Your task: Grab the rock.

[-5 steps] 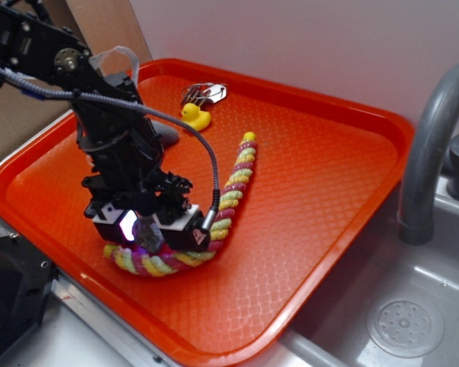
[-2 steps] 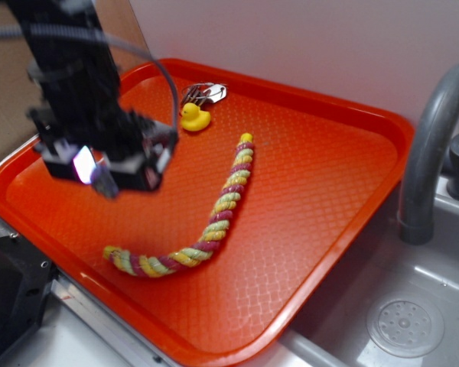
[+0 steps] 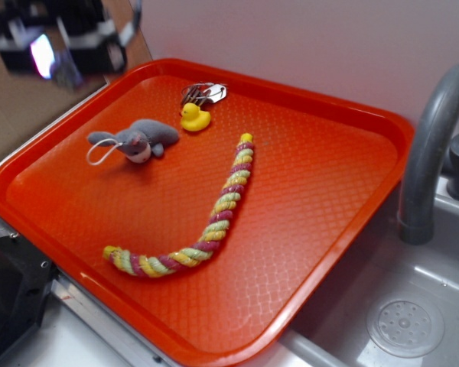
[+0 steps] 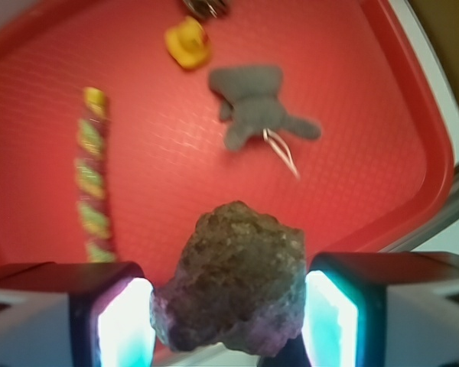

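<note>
Rock (image 4: pixel 233 279) clamped in the claw (image 4: pixel 228 313), both lit pads (image 4: pixel 122 321) pressing its sides, held high above the tray (image 3: pixel 352 115) near its far-left corner. Rock is lumpy, about as tall as wide; no clear long axis, narrower end up in wrist view. On the tray: plush (image 3: pixel 138 140) with white loop lies nearest under the claw, duck (image 3: pixel 194 117) just beyond it, keys (image 3: pixel 203 93) behind the duck, rope (image 3: pixel 206 222) curving toward the tray's front edge. Faucet (image 3: pixel 436 145) right of tray.
</note>
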Tool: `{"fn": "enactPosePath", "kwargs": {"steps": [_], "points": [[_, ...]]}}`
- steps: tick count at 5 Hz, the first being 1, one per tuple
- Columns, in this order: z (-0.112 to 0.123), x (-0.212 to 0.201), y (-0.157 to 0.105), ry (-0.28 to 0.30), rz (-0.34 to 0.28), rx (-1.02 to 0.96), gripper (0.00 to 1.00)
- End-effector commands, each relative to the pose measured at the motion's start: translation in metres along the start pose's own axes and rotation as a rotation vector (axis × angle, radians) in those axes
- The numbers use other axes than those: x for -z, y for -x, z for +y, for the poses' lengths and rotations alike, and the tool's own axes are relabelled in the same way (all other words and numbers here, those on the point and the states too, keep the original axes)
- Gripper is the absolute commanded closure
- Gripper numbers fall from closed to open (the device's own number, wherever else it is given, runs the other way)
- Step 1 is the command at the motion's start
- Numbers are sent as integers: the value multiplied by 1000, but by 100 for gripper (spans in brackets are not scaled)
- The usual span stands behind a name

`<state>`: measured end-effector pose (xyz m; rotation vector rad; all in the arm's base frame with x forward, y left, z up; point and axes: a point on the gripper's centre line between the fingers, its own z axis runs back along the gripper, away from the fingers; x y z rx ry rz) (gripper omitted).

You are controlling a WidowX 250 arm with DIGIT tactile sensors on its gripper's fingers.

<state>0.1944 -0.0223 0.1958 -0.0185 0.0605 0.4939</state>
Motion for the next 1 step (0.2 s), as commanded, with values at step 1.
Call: {"fn": "enactPosePath", "kwargs": {"steps": [1], "points": [[-9, -24, -11, 48, 3, 158, 100]]}}
